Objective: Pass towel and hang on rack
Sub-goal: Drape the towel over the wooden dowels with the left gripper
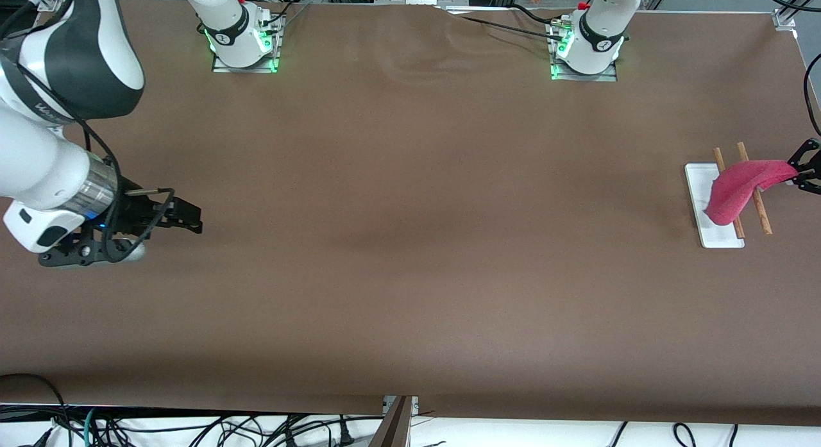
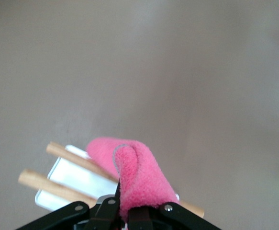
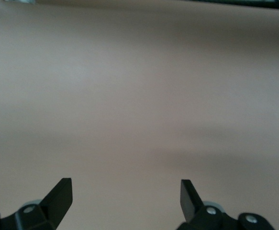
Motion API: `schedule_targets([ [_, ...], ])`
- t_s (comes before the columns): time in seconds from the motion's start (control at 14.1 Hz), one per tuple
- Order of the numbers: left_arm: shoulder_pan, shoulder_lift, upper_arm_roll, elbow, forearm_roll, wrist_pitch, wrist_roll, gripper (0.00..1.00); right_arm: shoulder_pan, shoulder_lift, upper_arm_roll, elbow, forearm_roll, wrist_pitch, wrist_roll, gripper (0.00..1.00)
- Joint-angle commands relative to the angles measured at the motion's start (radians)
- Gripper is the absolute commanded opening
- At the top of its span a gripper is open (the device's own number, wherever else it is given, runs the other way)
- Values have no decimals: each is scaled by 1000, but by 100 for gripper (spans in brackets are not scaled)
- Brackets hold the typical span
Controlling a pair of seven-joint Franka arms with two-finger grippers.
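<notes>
I see the towel (image 1: 744, 189) draped across the rack (image 1: 709, 226) at three o'clock on the tabletop (image 1: 410, 242), one end pinched in my left hand (image 1: 803, 172). My right hand (image 1: 189, 217) is moving at nine o'clock, fingers spread wide, empty.

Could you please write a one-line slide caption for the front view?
Left gripper holds the pink towel over the rack; right gripper moves, open.
</notes>
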Motion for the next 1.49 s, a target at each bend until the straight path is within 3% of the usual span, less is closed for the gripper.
schedule_targets([
  [0.0, 32, 70, -13, 82, 27, -29, 69, 0, -27, -171, -43, -123, -28, -13, 1, 100],
  [0.28, 81, 147, -13, 123, 29, -24, 114, 0, -45, -291, -109, -189, -31, -18, -14, 100],
  [0.43, 84, 184, -12, 165, 29, -21, 124, 0, -45, -313, -123, -200, -31, -77, -147, 100],
  [0.57, 84, 227, -12, 237, 29, -21, 185, 32, -50, -331, -133, -223, -25, -113, -166, 100],
  [0.64, 87, 251, -12, 258, 27, -23, 199, 99, -50, -337, -133, -229, -21, -140, -157, 100],
  [1.42, 87, 238, -19, 455, 50, -29, 134, 100, -45, -319, -133, -227, -16, -157, -172, 100],
])
